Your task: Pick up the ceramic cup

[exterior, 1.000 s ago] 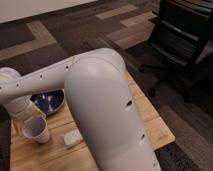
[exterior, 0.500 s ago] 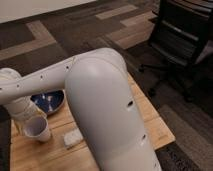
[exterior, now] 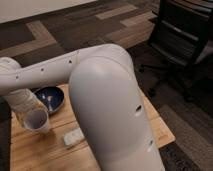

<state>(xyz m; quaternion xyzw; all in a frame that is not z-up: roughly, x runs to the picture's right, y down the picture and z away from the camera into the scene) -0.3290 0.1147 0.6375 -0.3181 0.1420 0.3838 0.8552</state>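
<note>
Closest to you, the robot's big white arm (exterior: pixel 112 110) fills the centre and lower middle of the frame, its upper link running away to the left edge. Look past it to the wooden table (exterior: pixel 50 155) at lower left. A small pale rectangular block (exterior: pixel 73 136) lies on the boards there, just right of and below the ceramic cup (exterior: pixel 37 120).

The ceramic cup sits at the left of the frame, upright or nearly so, its lavender-grey inside facing you. The gripper (exterior: pixel 26 106) comes down from the arm's far end at the left edge and sits right against the cup's upper left side. Its jaws are shut, and appear to have closed on the cup.

Just behind the cup, touching or almost so, is the dark blue bowl (exterior: pixel 50 98). Farther off, a black office chair (exterior: pixel 182 35) stands on the carpet at upper right.

You appear to have just begun lifting the cup. Next comes the rest of a straight upward lift that keeps clear of the bowl's rim.
</note>
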